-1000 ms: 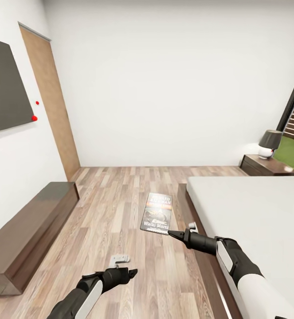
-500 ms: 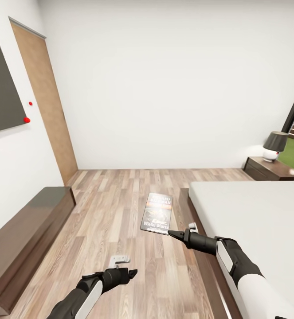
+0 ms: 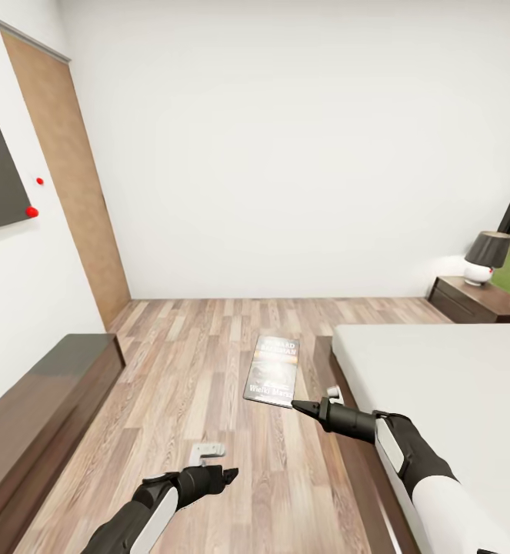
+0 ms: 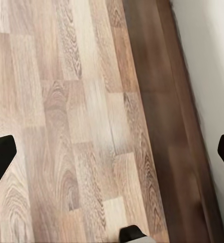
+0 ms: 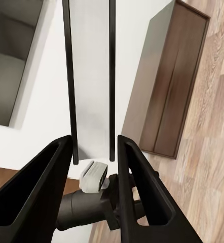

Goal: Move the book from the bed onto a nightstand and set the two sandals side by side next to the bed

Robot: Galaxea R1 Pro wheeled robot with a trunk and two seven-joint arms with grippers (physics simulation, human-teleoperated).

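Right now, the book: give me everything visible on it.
The book is a thin paperback with a dark cover, an orange band near its top, pale lettering and a greyish picture. In the head view it is held out flat above the wood floor, left of the bed, cover facing up. The right gripper pinches its near corner; nothing else touches it. In the right wrist view it shows edge-on between the two fingers, as dark cover edges around pale grey.

Bedroom, bed (image 3: 439, 369), nightstand (image 3: 478, 298), lamp (image 3: 487, 258)
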